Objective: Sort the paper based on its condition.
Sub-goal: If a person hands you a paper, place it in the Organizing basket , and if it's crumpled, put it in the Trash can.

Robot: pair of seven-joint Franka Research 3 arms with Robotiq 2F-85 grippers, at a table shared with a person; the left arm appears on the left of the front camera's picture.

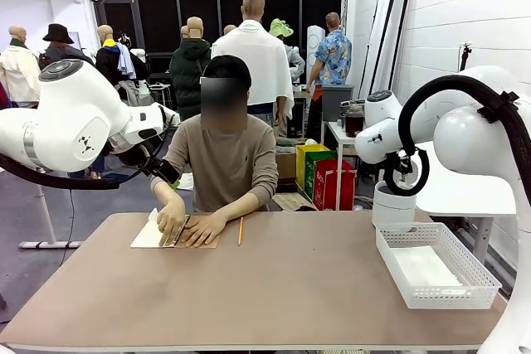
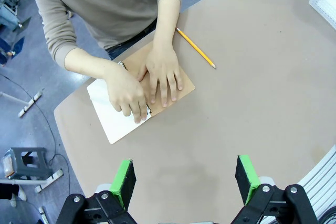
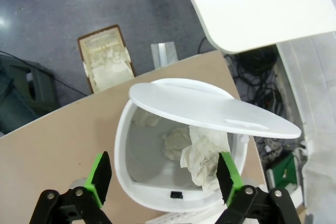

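Nearest, the left gripper (image 2: pixel 185 182) is hovering wide open and empty over bare table (image 2: pixel 252 114), while the right gripper (image 3: pixel 164 179) is hanging just as wide and empty above a white lidded bin (image 3: pixel 131 171) holding crumpled paper (image 3: pixel 202 153). Farther off, the person's hands (image 2: pixel 144 85) are pressing on a brown-covered notebook (image 2: pixel 186 85), where the paper (image 2: pixel 107 111) is bending up at one edge, white and smooth. It is looking light and floppy, so pinching a free edge seems best.

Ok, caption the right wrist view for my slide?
Open right gripper poised above the white bin, lid raised, crumpled paper inside.
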